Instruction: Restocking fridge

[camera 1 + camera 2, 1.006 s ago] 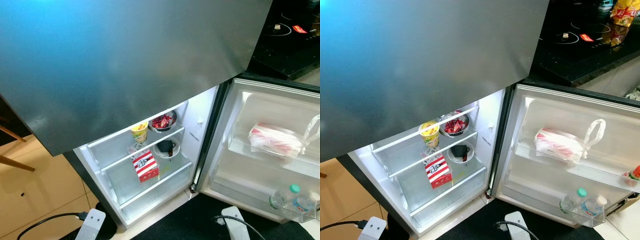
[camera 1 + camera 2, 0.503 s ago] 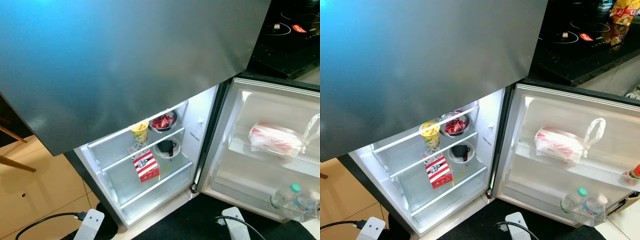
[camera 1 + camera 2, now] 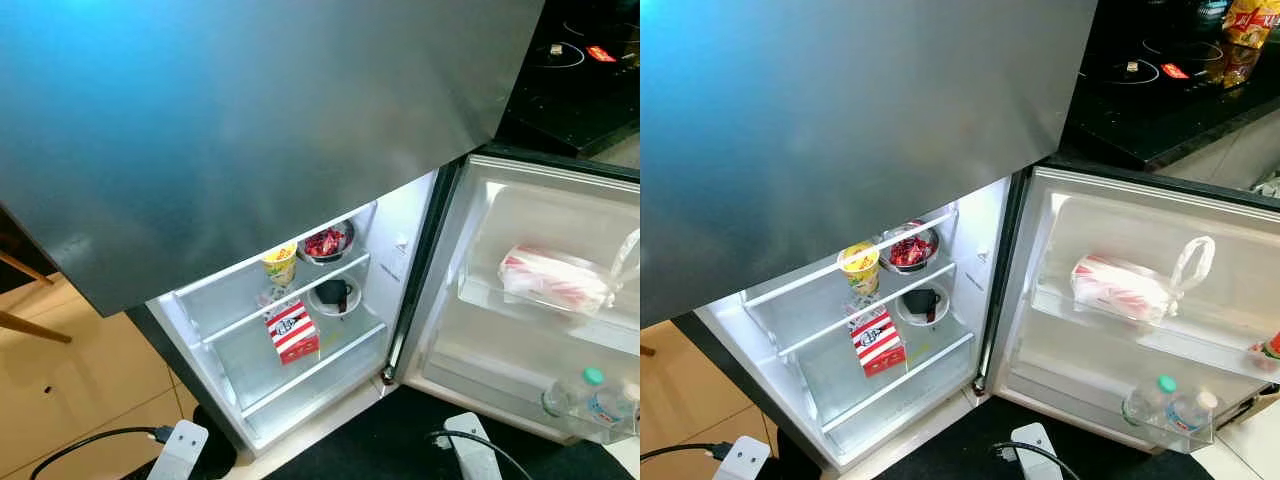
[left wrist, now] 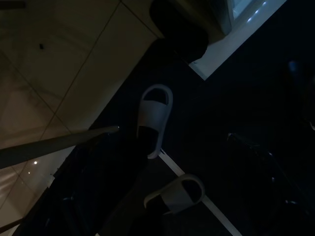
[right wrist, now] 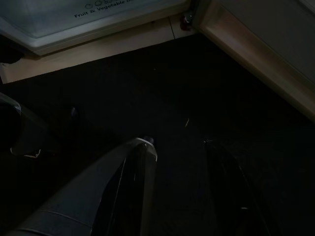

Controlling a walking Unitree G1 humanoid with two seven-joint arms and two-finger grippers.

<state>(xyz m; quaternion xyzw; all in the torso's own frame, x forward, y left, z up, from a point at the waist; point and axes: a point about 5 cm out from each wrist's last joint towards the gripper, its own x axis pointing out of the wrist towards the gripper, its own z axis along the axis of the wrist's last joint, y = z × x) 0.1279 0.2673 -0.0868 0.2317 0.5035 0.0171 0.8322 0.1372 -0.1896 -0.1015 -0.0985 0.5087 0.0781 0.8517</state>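
The fridge's lower compartment (image 3: 300, 330) stands open, with its door (image 3: 540, 300) swung out to the right. On the glass shelves sit a yellow cup (image 3: 280, 263), a bowl of red food (image 3: 325, 243), a black mug on a white plate (image 3: 333, 295) and a red-and-white striped box (image 3: 291, 332). The door racks hold a red-and-white pack in a clear bag (image 3: 555, 280) and two bottles (image 3: 590, 398). Both arms hang low over the dark mat. My right gripper (image 5: 177, 142) is open and holds nothing. My left gripper (image 4: 173, 132) is open in a very dark view.
The grey upper door (image 3: 250, 130) is closed and overhangs the opening. A black counter with a hob (image 3: 1160, 80) and snack bags (image 3: 1250, 20) lies at the right. Two white slippers (image 4: 153, 118) lie on the mat. Wooden chair legs (image 3: 30, 325) stand on the tiles at the left.
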